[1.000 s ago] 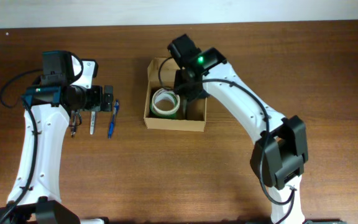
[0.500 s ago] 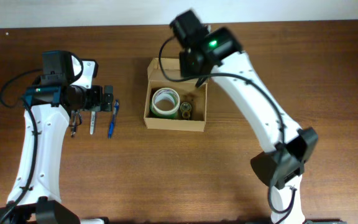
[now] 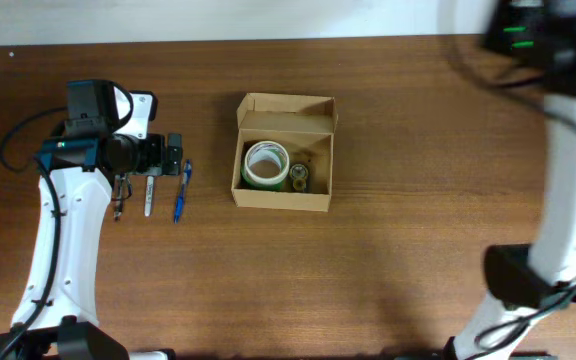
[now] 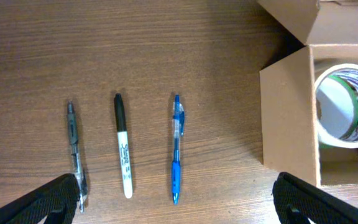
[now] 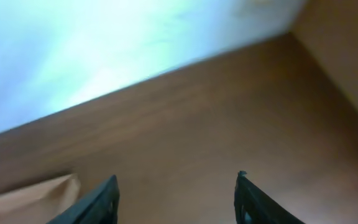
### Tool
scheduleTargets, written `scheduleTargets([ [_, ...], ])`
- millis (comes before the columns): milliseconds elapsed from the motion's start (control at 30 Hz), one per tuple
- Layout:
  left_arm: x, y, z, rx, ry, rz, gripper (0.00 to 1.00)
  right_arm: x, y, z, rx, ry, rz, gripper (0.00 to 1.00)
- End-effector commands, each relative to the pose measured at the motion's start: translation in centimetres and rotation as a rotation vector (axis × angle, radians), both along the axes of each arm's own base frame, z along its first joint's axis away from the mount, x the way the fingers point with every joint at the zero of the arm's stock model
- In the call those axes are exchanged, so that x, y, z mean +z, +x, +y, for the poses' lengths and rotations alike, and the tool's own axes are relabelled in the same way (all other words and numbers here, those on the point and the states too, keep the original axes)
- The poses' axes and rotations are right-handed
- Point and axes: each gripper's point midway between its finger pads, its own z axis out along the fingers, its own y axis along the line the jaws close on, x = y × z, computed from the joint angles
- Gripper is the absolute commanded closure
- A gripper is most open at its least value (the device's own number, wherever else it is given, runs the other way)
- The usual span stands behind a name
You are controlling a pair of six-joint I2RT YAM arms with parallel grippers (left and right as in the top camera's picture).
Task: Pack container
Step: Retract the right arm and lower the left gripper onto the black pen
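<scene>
The container, a tan cardboard box (image 3: 318,198), stands mid-table with its flap lid (image 3: 288,105) open at the back. Inside lie a white and green tape roll (image 3: 266,163) and a small dark object (image 3: 300,178). My left gripper (image 3: 173,155) is open and empty, hovering over three pens left of the box. The left wrist view shows the box wall (image 4: 291,112) and the tape roll (image 4: 344,102) to the right of my open left gripper (image 4: 178,211). My right gripper (image 5: 176,183) is open and empty, raised far away; its arm (image 3: 543,40) is blurred at the top right.
A blue pen (image 4: 176,149), a black-capped white marker (image 4: 123,149) and a grey pen (image 4: 74,155) lie side by side on the wooden table, left of the box. The white wall runs along the table's far edge (image 3: 288,40).
My right arm has lifted out of the box and swung away to the far right, leaving the tape roll and the small object inside. The left arm has not moved.
</scene>
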Motion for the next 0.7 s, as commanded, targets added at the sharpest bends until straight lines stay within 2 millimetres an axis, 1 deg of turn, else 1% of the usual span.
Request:
scheduleTargets([
  [0, 0.8, 0.7, -0.3, -0.017, -0.021, -0.032, 0.01, -3.6, -0.3, -2.2, 0.017, 0.193, 0.089, 0.38],
  [33, 1.0, 1.0, -0.2, -0.019, -0.016, -0.044, 0.01, -4.8, -0.6, -3.1, 0.003, 0.238, 0.123, 0.22],
  [67, 1.2, 1.2, -0.1, -0.017, -0.009, -0.056, 0.01, -5.6, -0.7, -3.6, -0.008, 0.258, 0.144, 0.04],
  [100, 1.5, 1.5, 0.1, -0.011, -0.001, -0.07, 0.01, -6.6, -1.0, -4.4, -0.024, 0.285, 0.173, 0.01],
  [167, 2.5, 2.0, 0.4, 0.004, 0.012, -0.092, 0.01, -8.4, -1.5, -5.5, -0.057, 0.313, 0.222, 0.01],
  [200, 3.1, 2.2, 1.0, 0.041, 0.025, -0.102, 0.01, -9.3, -1.8, -6.1, -0.075, 0.323, 0.248, 0.01],
  [233, 3.7, 2.3, 2.1, 0.102, 0.051, -0.11, 0.01, -10.1, -2.1, -6.5, -0.089, 0.332, 0.271, 0.01],
  [300, 4.4, 2.1, 4.1, 0.176, 0.117, -0.111, 0.01, -11.6, -2.4, -6.6, -0.1, 0.347, 0.316, 0.01],
  [367, 4.4, 1.5, 6.1, 0.231, 0.16, -0.089, 0.0, -12.9, -2.8, -6.5, -0.104, 0.359, 0.356, 0.01],
  [433, 3.4, 0.8, 7.9, 0.276, 0.155, -0.044, 0.01, -14.1, -3.1, -6.3, -0.108, 0.372, 0.396, 0.01],
  [467, 2.5, 0.5, 8.7, 0.292, 0.141, -0.012, 0.02, -14.6, -3.3, -6.3, -0.11, 0.376, 0.411, 0.01],
  [500, 1.1, 0.0, 9.2, 0.292, 0.104, 0.04, 0.03, -15.2, -3.5, -6.2, -0.113, 0.382, 0.43, 0.01],
  [600, -2.9, -0.9, 9.4, 0.209, 0.002, 0.168, 0.09, -16.2, -3.9, -6.0, -0.117, 0.393, 0.465, 0.01],
  [667, -5.4, -1.4, 9.8, 0.202, -0.034, 0.246, 0.11, -16.6, -4.1, -6.0, -0.118, 0.397, 0.48, 0.01],
])
